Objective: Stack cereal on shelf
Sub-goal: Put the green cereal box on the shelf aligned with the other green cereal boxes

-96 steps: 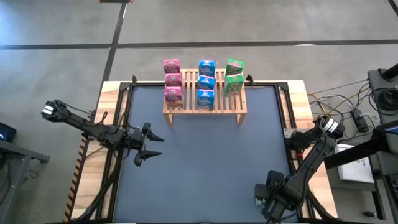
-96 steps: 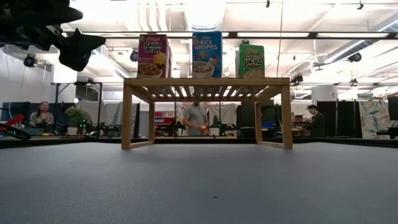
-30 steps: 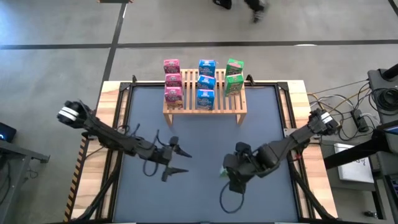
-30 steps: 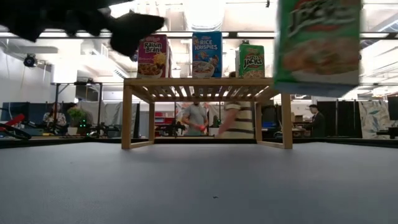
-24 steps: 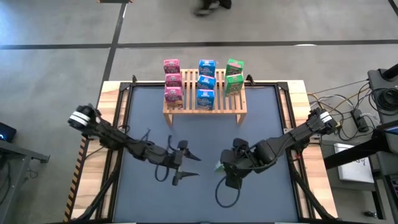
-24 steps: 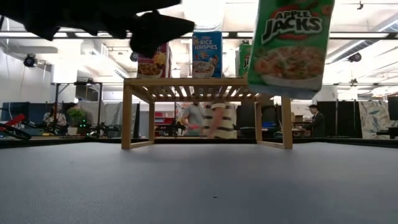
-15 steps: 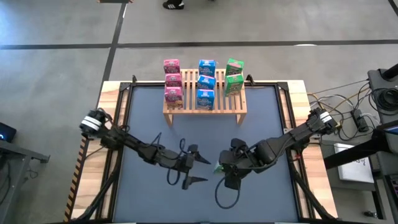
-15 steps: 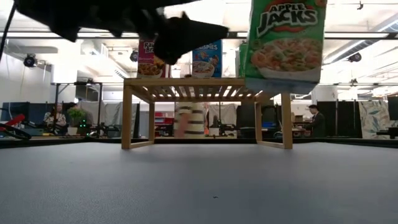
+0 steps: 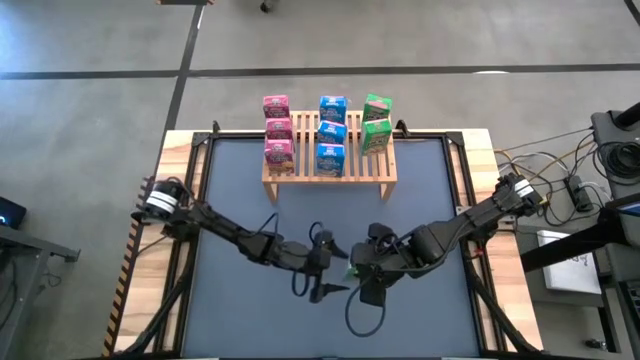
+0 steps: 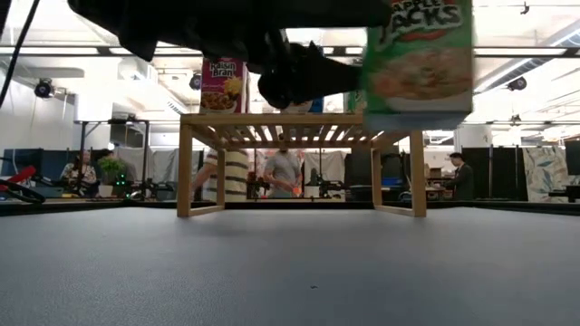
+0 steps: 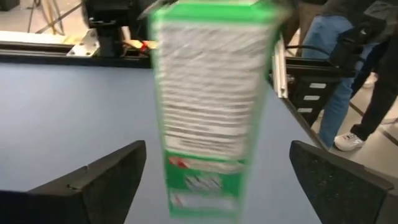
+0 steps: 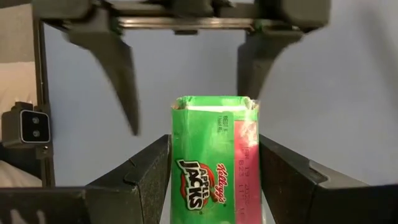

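Fingers of the right gripper [image 12: 214,180] pinch a green cereal box [image 12: 214,158]; left gripper [image 11: 214,180] fingers spread beside it.

Slatted wooden shelf [image 9: 330,168], matt tabletop [image 9: 250,210]

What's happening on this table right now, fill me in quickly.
The right end effector holds a green cereal box above the mat in the middle of the table. The left end effector is open with its fingers on either side of that box, not gripping it. Eight boxes stand on the wooden shelf: three pink, three blue, two green.
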